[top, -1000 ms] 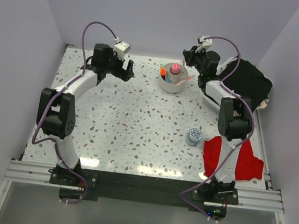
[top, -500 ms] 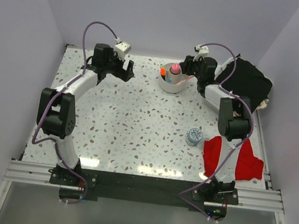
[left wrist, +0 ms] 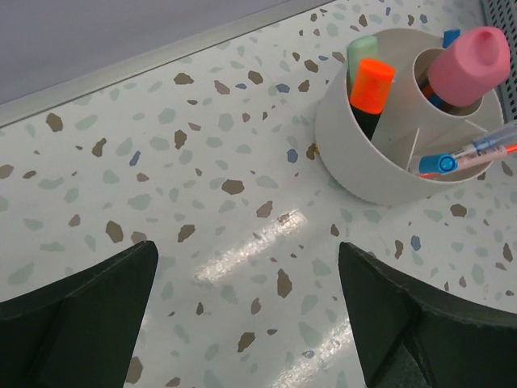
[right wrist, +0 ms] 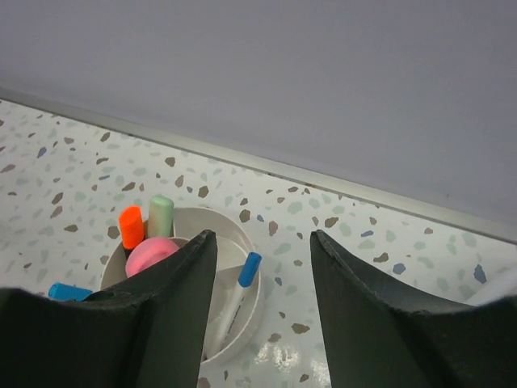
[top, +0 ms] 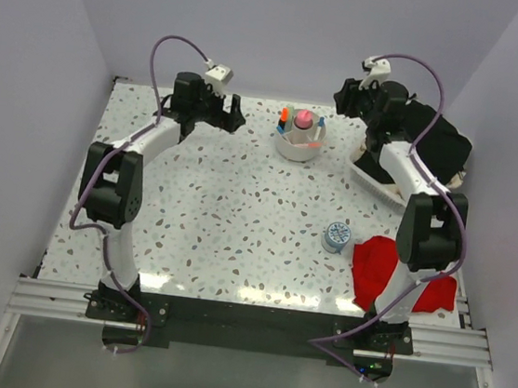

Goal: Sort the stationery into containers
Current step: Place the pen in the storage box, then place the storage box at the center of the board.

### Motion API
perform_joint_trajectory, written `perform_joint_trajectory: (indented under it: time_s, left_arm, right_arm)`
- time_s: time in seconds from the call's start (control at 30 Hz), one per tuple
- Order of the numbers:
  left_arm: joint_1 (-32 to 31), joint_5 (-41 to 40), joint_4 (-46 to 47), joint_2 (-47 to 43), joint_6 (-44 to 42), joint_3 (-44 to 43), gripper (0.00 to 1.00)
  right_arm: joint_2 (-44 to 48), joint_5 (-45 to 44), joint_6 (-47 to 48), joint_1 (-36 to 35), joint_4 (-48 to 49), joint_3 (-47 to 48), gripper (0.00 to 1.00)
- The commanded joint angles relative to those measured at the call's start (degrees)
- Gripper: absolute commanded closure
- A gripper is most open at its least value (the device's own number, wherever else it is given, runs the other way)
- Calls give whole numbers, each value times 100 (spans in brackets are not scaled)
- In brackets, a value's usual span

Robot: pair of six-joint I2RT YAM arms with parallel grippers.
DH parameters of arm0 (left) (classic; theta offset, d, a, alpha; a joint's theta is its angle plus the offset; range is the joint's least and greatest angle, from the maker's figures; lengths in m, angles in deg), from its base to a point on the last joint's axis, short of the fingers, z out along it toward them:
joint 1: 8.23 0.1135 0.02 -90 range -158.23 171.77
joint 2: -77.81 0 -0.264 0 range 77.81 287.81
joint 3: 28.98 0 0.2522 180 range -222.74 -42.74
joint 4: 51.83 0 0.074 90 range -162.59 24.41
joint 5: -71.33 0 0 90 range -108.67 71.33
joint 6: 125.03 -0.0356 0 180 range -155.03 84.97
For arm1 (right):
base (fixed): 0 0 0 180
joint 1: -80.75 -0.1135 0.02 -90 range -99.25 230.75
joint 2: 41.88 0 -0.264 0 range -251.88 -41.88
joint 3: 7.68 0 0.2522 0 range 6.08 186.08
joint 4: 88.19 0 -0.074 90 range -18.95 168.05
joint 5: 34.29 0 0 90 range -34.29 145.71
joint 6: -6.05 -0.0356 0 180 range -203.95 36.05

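Holding the stationery: a round white divided bowl point(top: 288, 149) stands at 12 o'clock on the speckled surface point(top: 220, 208), close to the far wall.
Centre tube: the pink-capped stick point(top: 303, 119) stands upright in the bowl's middle tube.
Outer compartment at 10 o'clock: the orange highlighter point(top: 284, 117) stands cap up, with a green-capped marker point(left wrist: 363, 48) just beside it in the same section.
Outer compartment at 2 o'clock: a blue-capped pen point(top: 321, 123) leans against the rim. The left wrist view shows a thin reddish pen point(left wrist: 494, 149) lying alongside the other blue-capped pen.
Other blue cap: one more blue cap shows at the bowl's front left. I cannot tell which section it sits in.
Left claw point(top: 234, 116): at 11 o'clock, raised above the surface, to the left of the bowl and apart from it. Its fingers point(left wrist: 77, 315) stand wide apart with nothing between them.
Right claw point(top: 343, 97): at 1 o'clock, raised to the right of the bowl and not touching it. Its fingers point(right wrist: 166, 307) are parted and hold nothing.
Round object point(top: 336, 234): small and grey-blue, at 4 o'clock, well apart from the bowl.
Red cloth point(top: 377, 264): just beside that object, at the right edge.
Slatted basket point(top: 378, 178): white, at 2 o'clock, with black cloth point(top: 438, 144) in it.
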Motion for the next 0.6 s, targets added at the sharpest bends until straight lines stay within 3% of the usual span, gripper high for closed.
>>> perform_joint_trajectory:
  time_s: [0.0,0.1,0.13,0.2,0.23,0.3,0.57]
  left_arm:
    - [-257,-114,570,496,880,-388,6]
    - [-362,-158,780,777,978,-459,21]
    - [-389,-80,869,840,978,-468,35]
    - [-459,-18,1036,980,978,-485,51]
    - [-477,61,1089,1024,969,-520,71]
    - [-521,53,1107,1121,952,-573,99]
    - [-749,-26,1274,1490,960,-872,100]
  right_arm:
    - [-417,-370,171,-36,-1199,454,47]
    - [-619,-221,215,-27,-1541,630,51]
    - [-672,-221,206,-45,-1638,683,52]
    - [-936,-256,119,-45,-2218,1051,52]
    - [-980,-204,101,-45,-2394,1105,52]
    - [-1015,-133,162,-36,-2369,1096,51]
    - [-1077,-247,206,-36,-2579,1202,59]
